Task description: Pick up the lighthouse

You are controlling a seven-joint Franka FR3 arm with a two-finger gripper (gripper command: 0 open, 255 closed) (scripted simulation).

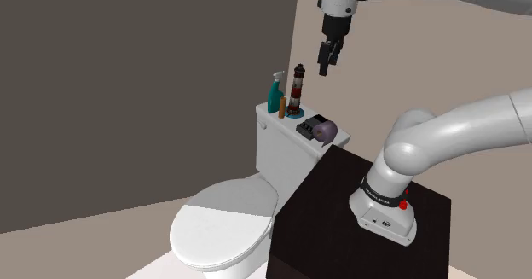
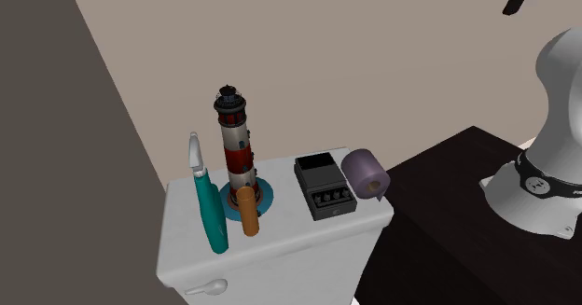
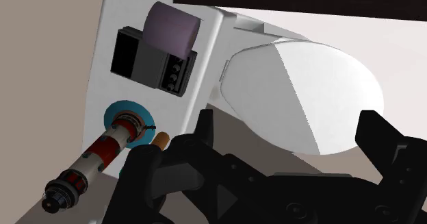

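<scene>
**Shoulder view.** Locate the lighthouse [image 1: 297, 83] on top of the toilet tank [image 1: 277, 145]. It stands upright on a round blue base [image 1: 294, 113], toward the end of the tank top at this view's left. A teal spray bottle [image 1: 274, 94] stands just beside it on that side. A black box [image 1: 307, 127] and a purple roll [image 1: 324, 130] lie farther toward this view's right. The gripper [image 1: 327, 67] hangs above the tank, higher than the lighthouse top and to its right in this view, clear of it. The dark stand [image 1: 341, 209] sits beside the toilet.

**Second exterior view.** Confirm the lighthouse [image 2: 236, 145]: red and white bands, black top, upright on the blue base [image 2: 263, 196]. An orange cylinder [image 2: 248, 210] stands in front of it, overlapping its foot. The teal spray bottle [image 2: 210, 210] is just beside these. The black box [image 2: 324, 187] lies between the lighthouse and the purple roll [image 2: 364, 173].

**Wrist view.** Check the tool state here. The fingers [image 3: 378, 130] stand well apart, and the gripper [image 3: 291, 140] has hold of nothing. The lighthouse [image 3: 102, 154] lies outside the gap, beside one finger and apart from it.
</scene>
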